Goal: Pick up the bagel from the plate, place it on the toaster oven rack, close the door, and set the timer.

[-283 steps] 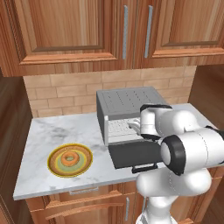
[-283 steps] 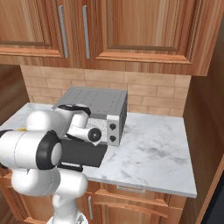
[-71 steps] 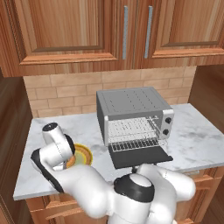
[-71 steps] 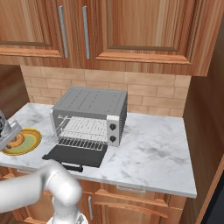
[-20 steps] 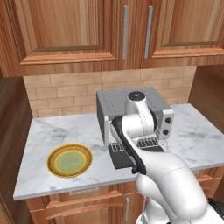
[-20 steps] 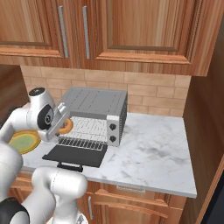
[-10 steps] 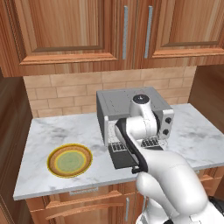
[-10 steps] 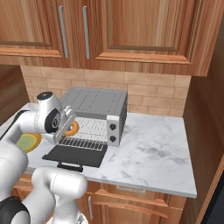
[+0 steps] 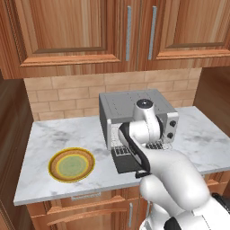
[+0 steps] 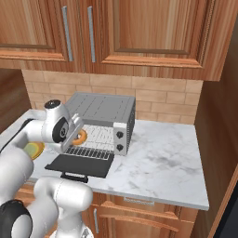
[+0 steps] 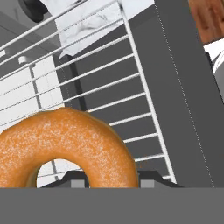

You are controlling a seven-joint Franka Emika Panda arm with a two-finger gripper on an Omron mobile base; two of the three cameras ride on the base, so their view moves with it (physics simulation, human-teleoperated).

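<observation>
Three views record one instant at a marble counter (image 9: pixel 54 134) under wooden wall cabinets (image 9: pixel 67 31). Leftmost in the left base view lies the plate (image 9: pixel 72 165), yellow-rimmed with a dull green centre, flat on the counter and well apart from the toaster oven (image 9: pixel 134 108); its face is bare. In the right base view a sliver of the plate (image 10: pixel 33 149) shows beside the white arm. To the right stands the toaster oven (image 10: pixel 103 108), its back to the brick wall, with two round knobs (image 10: pixel 120 141) down its right front panel. The door (image 10: pixel 81 165) is folded down flat in front of the cavity, with the black bar handle (image 10: pixel 74 176) along its near edge. The toaster oven rack (image 10: pixel 95 139) spans the open cavity as a silver wire grid. The gripper (image 10: pixel 76 135) is at the left part of the oven mouth, and the bagel (image 10: pixel 79 136) sits at its tip as a golden-brown ring, over the front left of the rack. In the hand view the bagel (image 11: pixel 61 148) fills the lower left, with the two dark finger tips (image 11: pixel 76 178) showing just beneath it, so the hand appears clamped on the ring. Behind it run the wires of the rack (image 11: pixel 109 78), and to the right lies the dark grey oven door (image 11: pixel 183 96).
</observation>
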